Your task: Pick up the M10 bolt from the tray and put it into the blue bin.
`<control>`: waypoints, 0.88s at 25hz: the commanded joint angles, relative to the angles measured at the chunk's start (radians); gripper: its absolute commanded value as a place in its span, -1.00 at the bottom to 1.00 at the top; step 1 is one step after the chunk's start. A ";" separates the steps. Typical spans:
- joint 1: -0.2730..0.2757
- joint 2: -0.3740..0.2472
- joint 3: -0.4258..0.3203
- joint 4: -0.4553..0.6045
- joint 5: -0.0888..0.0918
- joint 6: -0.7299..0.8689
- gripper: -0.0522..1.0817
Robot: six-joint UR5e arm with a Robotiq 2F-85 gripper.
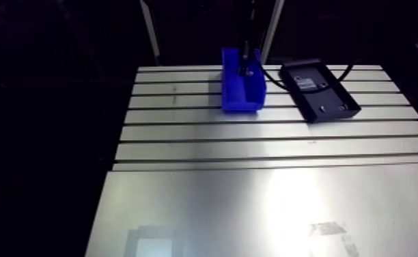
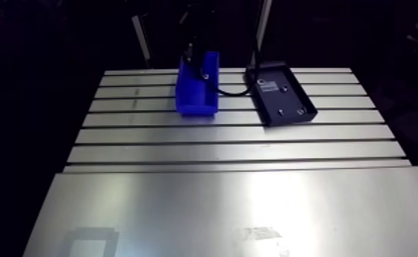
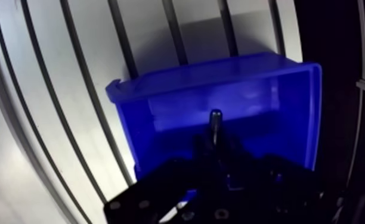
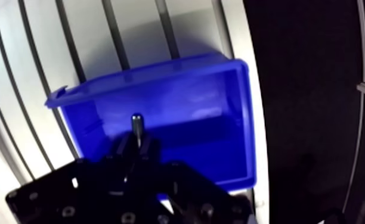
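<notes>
Wrist view: the hand (image 3: 216, 146) is gripping the bolt (image 3: 215, 121), with its dark fingers drawn in narrow on the shank. The bolt's end is sticking out ahead of the fingertips. The bolt is hanging over the open inside of the blue bin (image 3: 280, 101); whether it is touching the bin's floor cannot be told. Arm view: the bin is sitting on the slotted counter (image 1: 253, 198), with the black tray (image 1: 319, 89) lying near it, the two apart.
</notes>
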State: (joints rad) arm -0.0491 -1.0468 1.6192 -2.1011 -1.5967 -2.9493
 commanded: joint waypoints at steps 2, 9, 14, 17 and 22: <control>-0.005 0.025 0.026 -0.024 -0.001 -0.002 0.84; -0.002 0.031 0.046 -0.052 -0.004 0.001 0.83; -0.003 0.037 0.049 -0.052 -0.004 0.000 0.80; -0.003 0.038 0.051 -0.052 -0.004 -0.003 0.73; -0.003 0.038 0.051 -0.053 -0.004 -0.003 0.38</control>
State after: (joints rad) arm -0.0519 -1.0092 1.6683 -2.1533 -1.6007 -2.9526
